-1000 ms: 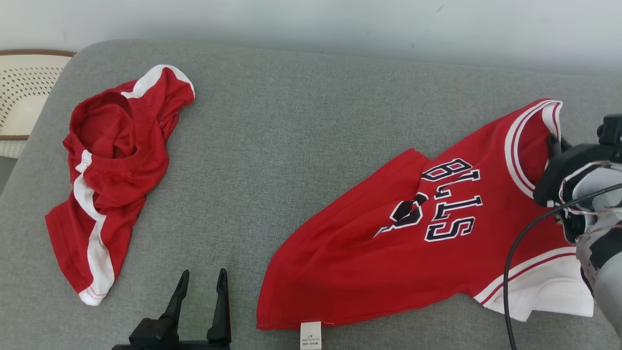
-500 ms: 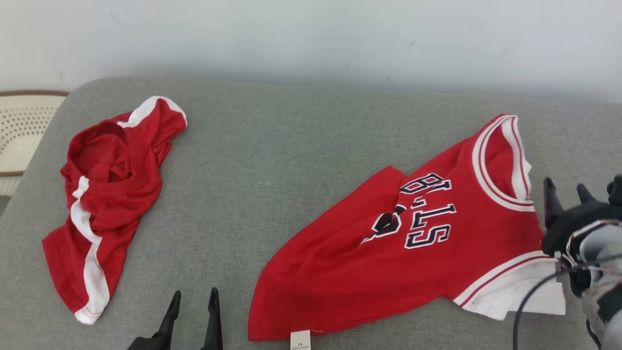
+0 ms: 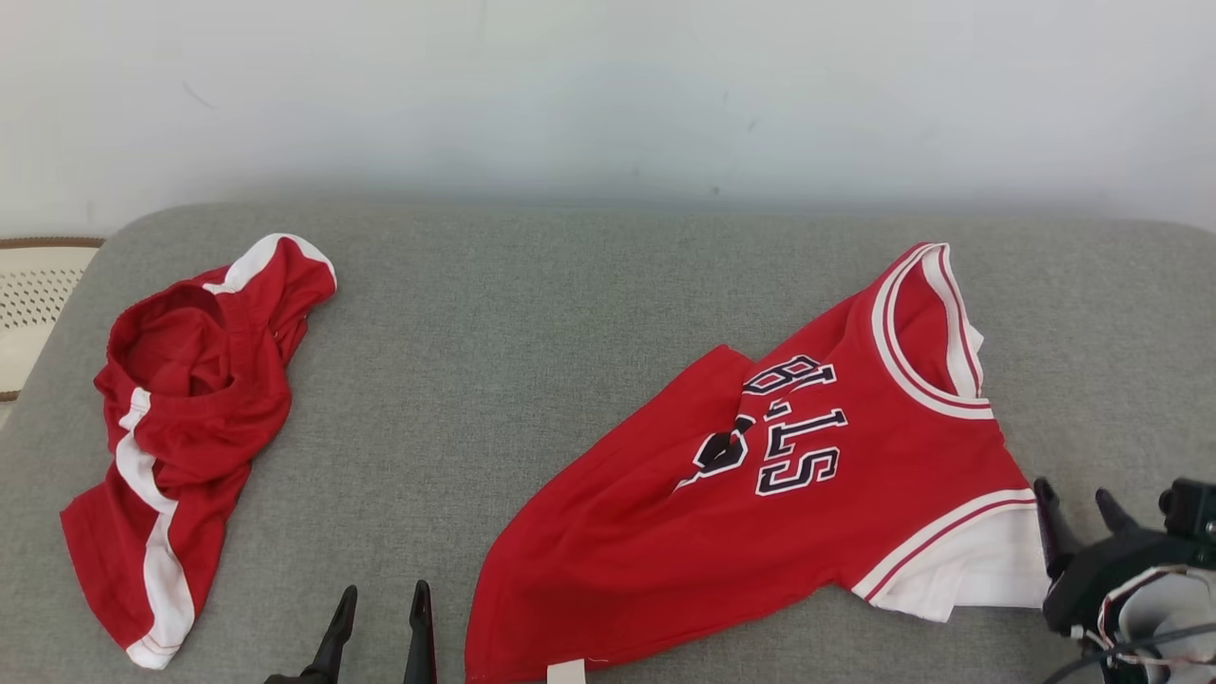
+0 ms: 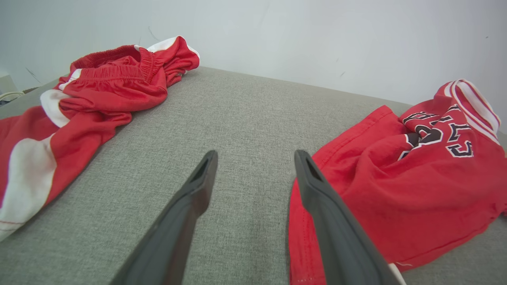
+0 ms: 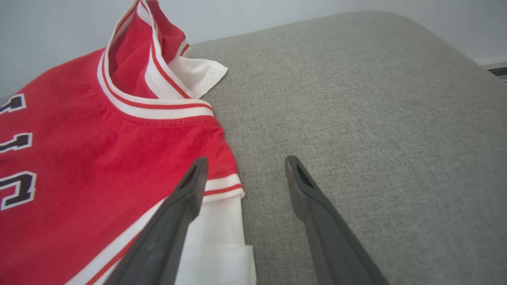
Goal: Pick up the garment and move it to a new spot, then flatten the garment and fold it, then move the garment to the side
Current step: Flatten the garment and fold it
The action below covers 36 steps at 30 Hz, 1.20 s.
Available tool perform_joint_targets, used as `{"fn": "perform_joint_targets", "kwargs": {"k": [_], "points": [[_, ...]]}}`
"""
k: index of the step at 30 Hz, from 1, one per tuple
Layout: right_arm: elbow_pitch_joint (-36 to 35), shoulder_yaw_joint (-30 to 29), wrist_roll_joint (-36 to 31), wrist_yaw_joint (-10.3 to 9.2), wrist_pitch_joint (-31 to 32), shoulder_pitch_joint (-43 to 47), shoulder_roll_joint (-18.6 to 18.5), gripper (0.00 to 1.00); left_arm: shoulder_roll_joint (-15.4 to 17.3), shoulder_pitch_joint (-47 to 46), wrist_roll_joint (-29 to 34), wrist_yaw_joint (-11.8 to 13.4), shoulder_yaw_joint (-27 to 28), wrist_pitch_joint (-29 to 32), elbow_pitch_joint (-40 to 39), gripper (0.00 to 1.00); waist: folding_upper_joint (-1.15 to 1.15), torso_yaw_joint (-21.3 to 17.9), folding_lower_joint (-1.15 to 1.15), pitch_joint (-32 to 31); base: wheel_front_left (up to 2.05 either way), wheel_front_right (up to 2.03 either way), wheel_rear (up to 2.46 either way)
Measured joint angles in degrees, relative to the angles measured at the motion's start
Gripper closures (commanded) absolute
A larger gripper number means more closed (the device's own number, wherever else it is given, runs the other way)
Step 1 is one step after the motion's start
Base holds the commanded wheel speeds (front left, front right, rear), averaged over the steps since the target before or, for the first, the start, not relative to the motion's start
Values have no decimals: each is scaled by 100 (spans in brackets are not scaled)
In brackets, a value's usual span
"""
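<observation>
A pale wall (image 3: 608, 95) rises behind a gray padded bench (image 3: 532, 313). Off the bench's left end sits a cream perforated basket (image 3: 33, 294). Near that end lies a pair of red shorts (image 3: 190, 399) with white side stripes, crumpled, waistband toward the back edge. At the front edge, the left gripper (image 3: 385, 589) hangs with its jaws wide over bare fabric, holding nothing, between the shorts and the jersey. The red jersey (image 3: 646, 541) lies spread on the bench's right half, lettering up, hem at the front edge, collar toward the back. Just beside its white sleeve (image 3: 978, 570), the right gripper (image 3: 1073, 489) stands with jaws spread wide and empty.
</observation>
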Motion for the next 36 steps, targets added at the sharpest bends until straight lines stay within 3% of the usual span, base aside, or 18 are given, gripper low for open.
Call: {"fn": "perform_joint_targets", "kwargs": {"k": [10,12,13,15,16,18,19,35,36], "points": [[-407,18,247,0,352,652,11,0,0,82,-1,-10,8,0,-23,0,0,27,0,12,0,0,0],[-433,-20,261,0,377,658,9,23,-1,81,-1,-12,-1,0,-21,0,0,34,0,34,0,0,0],[-445,-33,263,0,400,660,14,53,0,79,-1,-14,-2,0,-19,0,0,40,0,43,0,0,0],[-457,-48,255,0,412,681,31,72,0,73,-1,-14,2,0,-19,0,0,52,0,57,0,0,0],[-467,-62,255,0,413,697,37,76,0,71,-1,-14,5,0,-19,0,0,57,0,64,0,0,0],[-490,-80,236,0,416,715,52,97,0,67,-1,-14,15,0,-20,0,0,59,0,69,0,0,0],[-502,-91,224,0,423,717,56,100,0,67,-1,-14,22,0,-19,0,0,58,1,68,0,0,0],[-1160,-289,37,0,221,1152,-5,99,0,85,-35,11,76,0,-43,0,0,-102,1,46,0,0,0],[-1214,-304,21,0,211,1193,-4,82,0,86,-36,12,81,0,-47,0,0,-116,1,54,0,0,0]]}}
